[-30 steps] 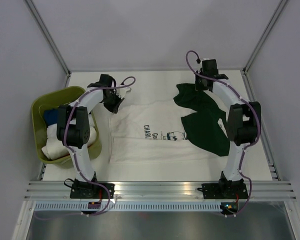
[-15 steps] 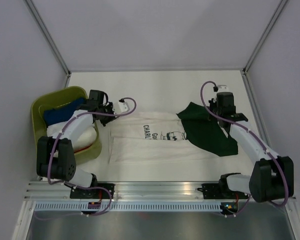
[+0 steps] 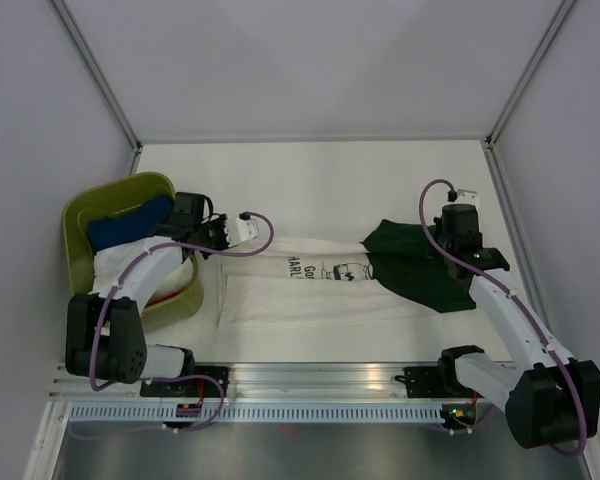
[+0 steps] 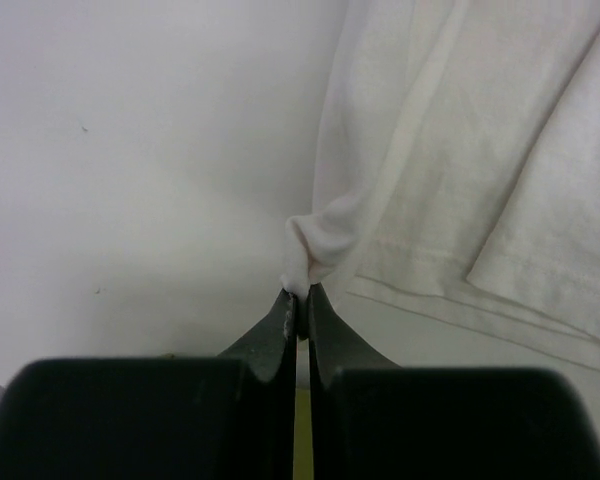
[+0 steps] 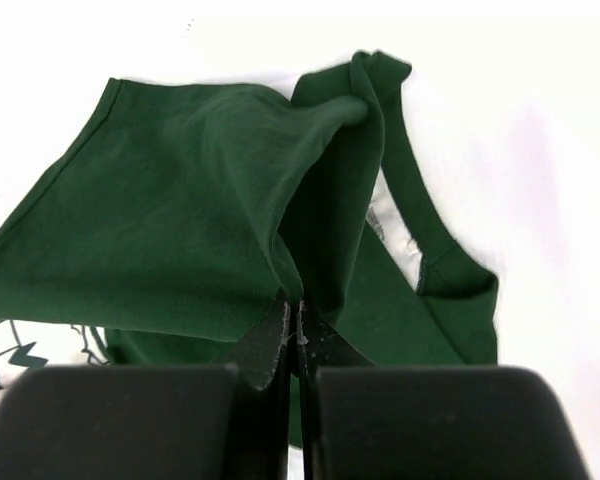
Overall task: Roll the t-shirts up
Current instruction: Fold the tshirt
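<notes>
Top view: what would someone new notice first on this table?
A white t-shirt with black lettering lies stretched across the middle, its dark green sleeves and shoulders at the right end. Each arm's tool pinches cloth: the left tool the white shirt's left edge, the right tool the green part. A yellow-green bin of clothes sits far left.

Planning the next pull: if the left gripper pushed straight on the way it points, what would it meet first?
The white t-shirt: the left gripper has its jaws shut on a bunched edge of it, so that cloth lies directly ahead.
</notes>
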Robot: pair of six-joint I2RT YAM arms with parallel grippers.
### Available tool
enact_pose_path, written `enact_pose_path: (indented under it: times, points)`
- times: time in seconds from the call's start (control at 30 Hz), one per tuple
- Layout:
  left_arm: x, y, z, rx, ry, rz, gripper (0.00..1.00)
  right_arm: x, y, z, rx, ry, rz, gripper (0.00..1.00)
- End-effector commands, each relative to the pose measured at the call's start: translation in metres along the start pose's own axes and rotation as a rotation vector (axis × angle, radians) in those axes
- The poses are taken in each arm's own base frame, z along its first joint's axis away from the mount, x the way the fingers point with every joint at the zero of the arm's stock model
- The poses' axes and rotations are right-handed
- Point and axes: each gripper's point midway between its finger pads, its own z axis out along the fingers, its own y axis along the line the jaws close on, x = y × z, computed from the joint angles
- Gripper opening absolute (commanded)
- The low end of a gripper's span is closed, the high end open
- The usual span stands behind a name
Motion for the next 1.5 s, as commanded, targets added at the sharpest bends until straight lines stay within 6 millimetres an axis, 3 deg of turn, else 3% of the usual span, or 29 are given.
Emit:
enact_pose_path:
  times: [0.0,0.07,0.1,0.13,0.17,0.2,0.23,0.3,0.37,0.43,0.5,0.57,0.6,0.63,0.7,0.8,0.9,1.2,1.37,1.47]
  points:
    - [-0.028,0.021,-0.016,-0.077,-0.097,0.045,0.05,0.011,-0.007,-0.007,0.065,0.097,0.101,0.01]
    - [-0.022,0.001,-0.015,-0.050,-0.104,0.070,0.07,0.031,-0.004,-0.008,0.071,0.156,0.202,0.01]
    - [-0.021,-0.008,-0.013,-0.033,-0.116,0.110,0.07,0.055,-0.008,-0.008,0.096,0.215,0.216,0.08]
    - [-0.020,-0.017,-0.013,-0.023,-0.123,0.127,0.09,0.065,-0.009,-0.009,0.109,0.242,0.247,0.16]
    - [-0.012,-0.036,-0.008,0.015,-0.120,0.137,0.09,0.075,-0.006,-0.011,0.109,0.267,0.301,0.26]
    - [-0.015,-0.040,-0.011,0.005,-0.133,0.163,0.10,0.083,-0.005,-0.013,0.109,0.293,0.327,0.34]
    - [-0.008,-0.055,-0.007,0.034,-0.126,0.186,0.11,0.094,-0.006,-0.016,0.119,0.321,0.345,0.49]
    - [-0.002,-0.062,-0.006,0.041,-0.111,0.225,0.12,0.101,-0.008,-0.023,0.150,0.342,0.422,0.65]
    - [0.006,-0.070,-0.002,0.061,-0.090,0.238,0.13,0.084,-0.014,-0.027,0.179,0.262,0.474,0.70]
    - [0.008,-0.071,0.001,0.073,-0.080,0.237,0.13,0.052,-0.015,-0.027,0.167,0.157,0.480,0.72]
    - [0.009,-0.068,0.002,0.075,-0.071,0.214,0.14,0.018,-0.008,-0.024,0.118,0.090,0.423,0.70]
    - [0.010,-0.063,0.004,0.078,-0.058,0.204,0.14,0.011,-0.003,-0.007,0.111,0.143,0.364,0.67]
    - [0.011,-0.061,0.004,0.074,-0.048,0.199,0.14,-0.005,-0.003,-0.003,0.086,0.144,0.330,0.61]
    - [0.011,-0.059,0.005,0.074,-0.045,0.199,0.14,0.001,-0.005,0.013,0.099,0.197,0.311,0.57]
    - [0.010,-0.058,0.005,0.074,-0.046,0.196,0.14,-0.013,-0.022,0.031,0.104,0.183,0.354,0.47]
    - [0.007,-0.057,0.005,0.074,-0.057,0.180,0.15,-0.014,-0.028,0.058,0.070,0.209,0.396,0.44]
    - [0.007,-0.058,0.005,0.075,-0.060,0.166,0.15,0.001,-0.023,0.082,0.063,0.291,0.403,0.46]
    - [0.006,-0.049,0.006,0.066,-0.046,0.134,0.15,0.012,-0.011,0.114,0.013,0.325,0.428,0.42]
    - [0.001,-0.037,0.006,0.044,-0.041,0.035,0.14,0.012,-0.013,0.116,0.017,0.321,0.405,0.04]
    - [-0.006,-0.010,0.007,-0.023,-0.035,-0.077,0.12,0.000,-0.016,0.116,0.019,0.290,0.381,0.01]
